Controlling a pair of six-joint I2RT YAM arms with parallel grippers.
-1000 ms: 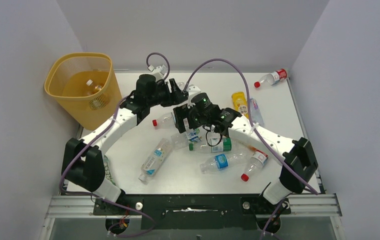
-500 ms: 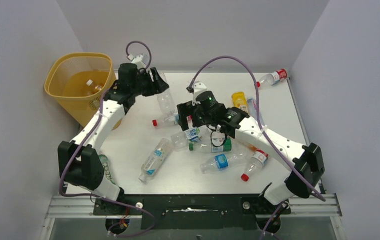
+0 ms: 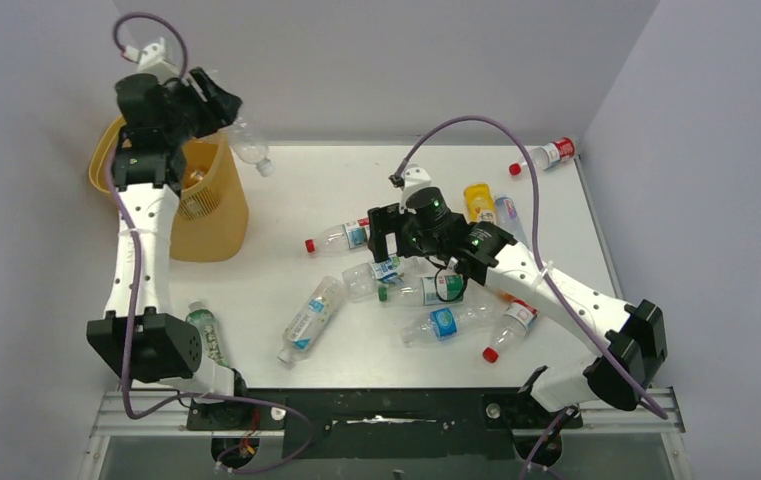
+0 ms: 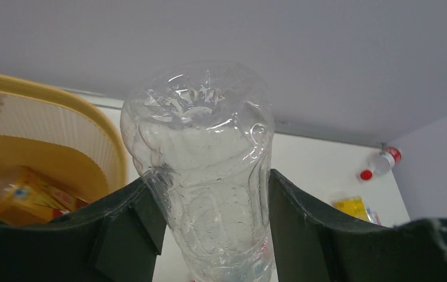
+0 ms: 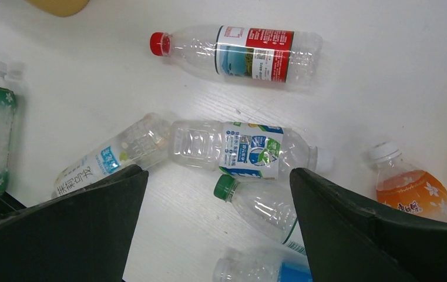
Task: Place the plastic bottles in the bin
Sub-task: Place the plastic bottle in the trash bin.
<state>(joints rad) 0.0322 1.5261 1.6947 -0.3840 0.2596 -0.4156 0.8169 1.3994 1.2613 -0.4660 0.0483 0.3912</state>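
White table (image 3: 286,190), grey walls; plastic bottles scattered mid-table. A clear unlabelled bottle (image 4: 200,176) is clamped in the left gripper (image 3: 218,108) and held raised near the yellow mesh bin's (image 3: 214,212) rim, presumably for release inside. The right gripper (image 5: 218,173) is spread wide above a blue-labelled bottle (image 5: 250,150), likely the next pick.

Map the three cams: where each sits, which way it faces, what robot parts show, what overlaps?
Top external: fixed above and behind the arm bases, looking down on the table; both arms and the bin show.
Left wrist: on the raised left arm, facing the back wall past the bin rim; jaws shut on a clear bottle.
Right wrist: above mid-table, facing down at lying bottles; open jaws in the lower corners.
Shared: bin in top and left wrist; red-capped bottle in top and right wrist.
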